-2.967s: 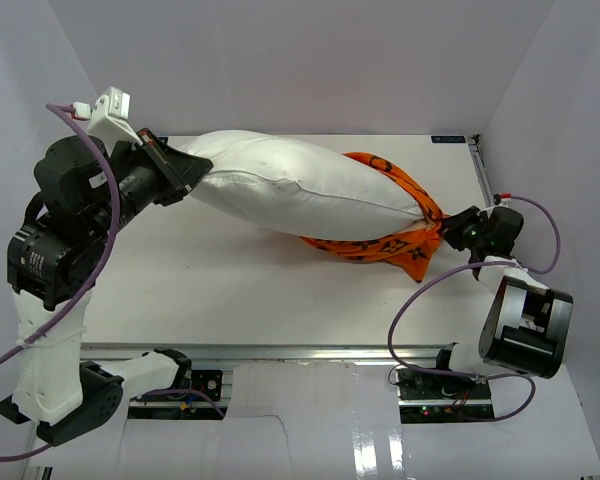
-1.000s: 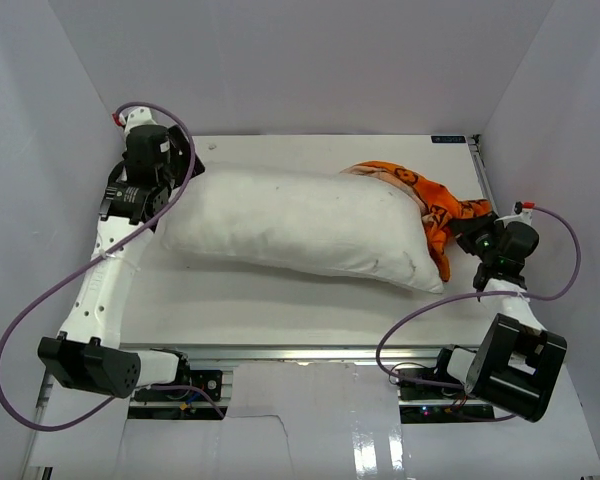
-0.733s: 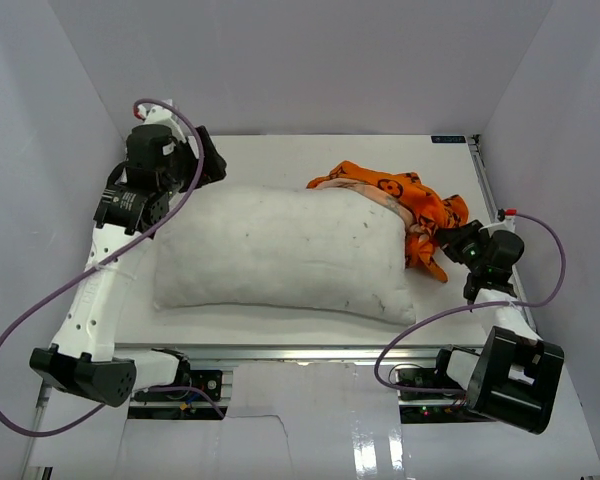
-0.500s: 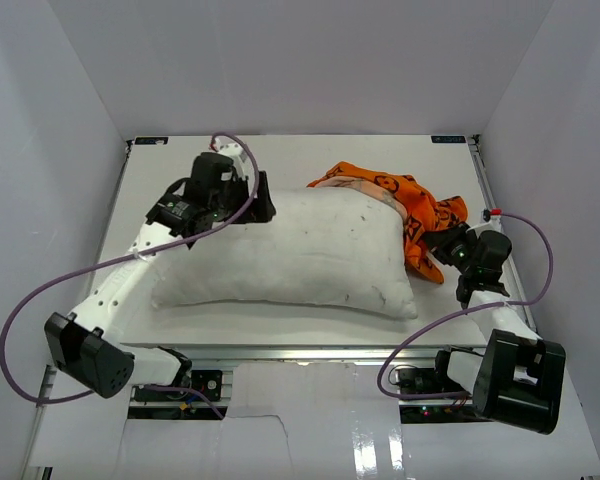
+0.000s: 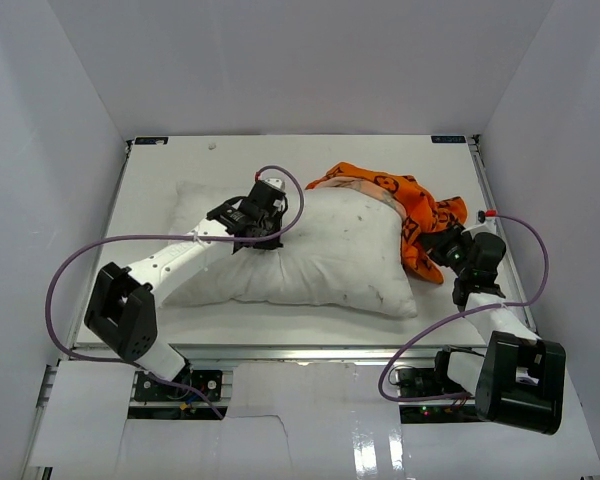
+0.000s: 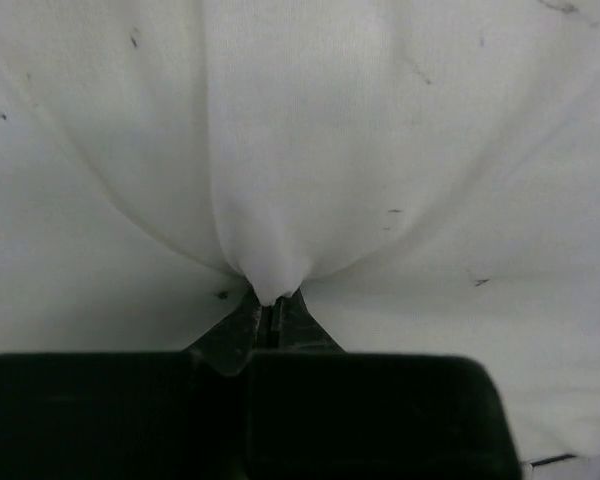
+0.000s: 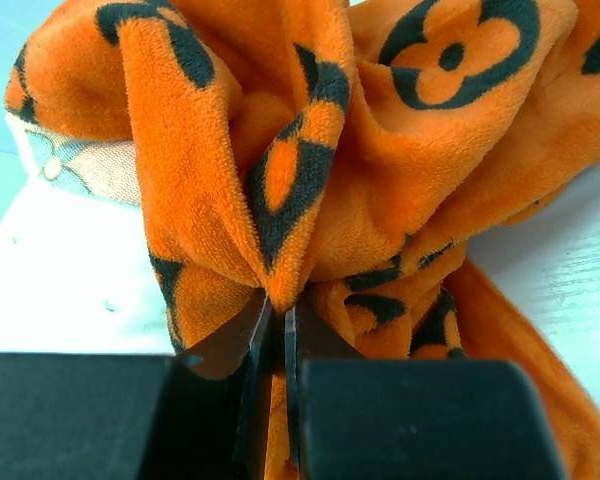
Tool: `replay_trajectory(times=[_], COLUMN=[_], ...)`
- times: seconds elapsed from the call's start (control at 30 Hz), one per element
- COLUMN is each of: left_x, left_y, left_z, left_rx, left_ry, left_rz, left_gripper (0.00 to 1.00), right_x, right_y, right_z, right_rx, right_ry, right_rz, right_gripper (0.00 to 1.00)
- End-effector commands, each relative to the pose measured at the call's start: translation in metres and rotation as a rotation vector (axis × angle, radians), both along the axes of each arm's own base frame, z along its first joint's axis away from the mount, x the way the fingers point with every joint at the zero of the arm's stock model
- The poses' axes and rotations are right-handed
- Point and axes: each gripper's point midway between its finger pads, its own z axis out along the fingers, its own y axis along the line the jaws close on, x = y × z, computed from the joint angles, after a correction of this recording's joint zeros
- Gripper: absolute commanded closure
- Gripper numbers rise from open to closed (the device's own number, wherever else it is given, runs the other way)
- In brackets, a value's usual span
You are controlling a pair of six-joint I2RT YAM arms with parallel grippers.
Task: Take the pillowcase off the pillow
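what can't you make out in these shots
- Left wrist: anything beyond the pillow, which fills the frame past the left gripper.
- Right wrist: the fingertips of the right gripper, buried in pillowcase folds.
- Top view: whether the pillowcase encloses the pillow's right corner; bunched folds hide it.

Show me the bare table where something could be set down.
Bare table runs along the far edge behind the pillow, widest at the far-left corner. Crowded on the right, where the pillowcase and right gripper meet.
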Motion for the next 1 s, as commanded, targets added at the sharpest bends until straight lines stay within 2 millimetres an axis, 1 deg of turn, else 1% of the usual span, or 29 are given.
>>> replay_trajectory(times=[0.0, 0.03, 0.07, 0.1, 0.13, 0.17, 0.2, 0.23, 0.27, 0.3, 0.33, 0.37, 0.4, 0.47, 0.5, 0.53, 0.6, 0.63, 0.7, 0.73, 0.77, 0.83, 0.87, 0.9, 0.93, 0.97], left_x=[0.017, 0.025, 0.029, 0.031, 0.039, 0.041, 0.043, 0.047, 0.045, 0.043, 0.043, 0.039, 0.039, 0.035, 0.037, 0.038, 0.037, 0.039, 0.040, 0.043, 0.043, 0.046, 0.050, 0.049, 0.051, 0.053], left_y=[0.028, 0.041, 0.049, 0.055, 0.071, 0.081, 0.091, 0.109, 0.121, 0.130, 0.143, 0.150, 0.158, 0.160, 0.160, 0.160, 0.160, 0.159, 0.159, 0.158, 0.158, 0.150, 0.144, 0.127, 0.118, 0.108], left_z=[-0.003, 0.003, 0.020, 0.030, 0.041, 0.068, 0.081, 0.095, 0.107, 0.137, 0.152, 0.178, 0.190, 0.204, 0.220, 0.225, 0.230, 0.235, 0.238, 0.237, 0.238, 0.240, 0.246, 0.248, 0.250, 0.246], left_rx=[0.078, 0.078, 0.051, 0.029, 0.005, -0.041, -0.061, -0.079, -0.084, -0.122, -0.133, -0.161, -0.165, -0.174, -0.186, -0.185, -0.183, -0.191, -0.199, -0.200, -0.203, -0.223, -0.227, -0.268, -0.289, -0.304], left_ry=[-0.024, -0.037, -0.072, -0.089, -0.112, -0.164, -0.191, -0.220, -0.236, -0.297, -0.327, -0.373, -0.394, -0.398, -0.422, -0.428, -0.425, -0.431, -0.432, -0.428, -0.429, -0.429, -0.457, -0.450, -0.460, -0.440], left_rz=[0.158, 0.208, 0.242, 0.264, 0.312, 0.340, 0.362, 0.410, 0.441, 0.463, 0.495, 0.508, 0.518, 0.509, 0.502, 0.497, 0.484, 0.484, 0.477, 0.477, 0.473, 0.429, 0.376, 0.286, 0.230, 0.176], left_gripper=[1.00, 1.00, 1.00, 1.00, 1.00, 1.00, 1.00, 1.00, 1.00, 1.00, 1.00, 1.00, 1.00, 1.00, 1.00, 1.00, 1.00, 1.00, 1.00, 1.00, 1.00, 1.00, 1.00, 1.00, 1.00, 1.00], right_x=[0.006, 0.008, 0.008, 0.010, 0.013, 0.015, 0.016, 0.019, 0.023, 0.025, 0.026, 0.027, 0.028, 0.030, 0.030, 0.031, 0.030, 0.029, 0.027, 0.025, 0.023, 0.018, 0.017, 0.013, 0.011, 0.009], right_y=[0.000, 0.000, -0.001, -0.004, -0.007, -0.009, -0.011, -0.012, -0.014, -0.014, -0.018, -0.019, -0.021, -0.025, -0.027, -0.031, -0.040, -0.048, -0.056, -0.065, -0.069, -0.077, -0.081, -0.084, -0.089, -0.092], right_z=[0.011, 0.012, 0.012, 0.012, 0.010, 0.010, 0.008, 0.003, 0.006, 0.004, -0.001, -0.001, -0.004, -0.004, -0.004, -0.003, -0.003, -0.002, -0.002, 0.000, 0.002, 0.005, 0.006, 0.009, 0.010, 0.011], right_rx=[-0.009, -0.010, -0.014, -0.021, -0.022, -0.026, -0.028, -0.024, -0.027, -0.022, -0.014, -0.012, -0.010, -0.015, -0.018, -0.021, -0.024, -0.016, -0.008, -0.005, 0.005, 0.007, 0.002, -0.002, -0.011, -0.015], right_ry=[-0.044, -0.044, -0.043, -0.041, -0.033, -0.031, -0.023, -0.003, -0.008, -0.001, 0.015, 0.017, 0.025, 0.025, 0.025, 0.023, 0.024, 0.021, 0.020, 0.014, 0.013, 0.004, 0.002, -0.008, -0.009, -0.011], right_rz=[-0.001, -0.004, -0.008, -0.025, -0.035, -0.045, -0.046, -0.042, -0.038, -0.031, -0.041, -0.045, -0.053, -0.069, -0.076, -0.090, -0.124, -0.153, -0.178, -0.204, -0.217, -0.242, -0.261, -0.280, -0.310, -0.325], right_gripper=[0.92, 0.92, 0.92, 0.92, 0.92, 0.92, 0.92, 0.92, 0.92, 0.92, 0.92, 0.92, 0.92, 0.92, 0.92, 0.92, 0.92, 0.92, 0.92, 0.92, 0.92, 0.92, 0.92, 0.92, 0.92, 0.92])
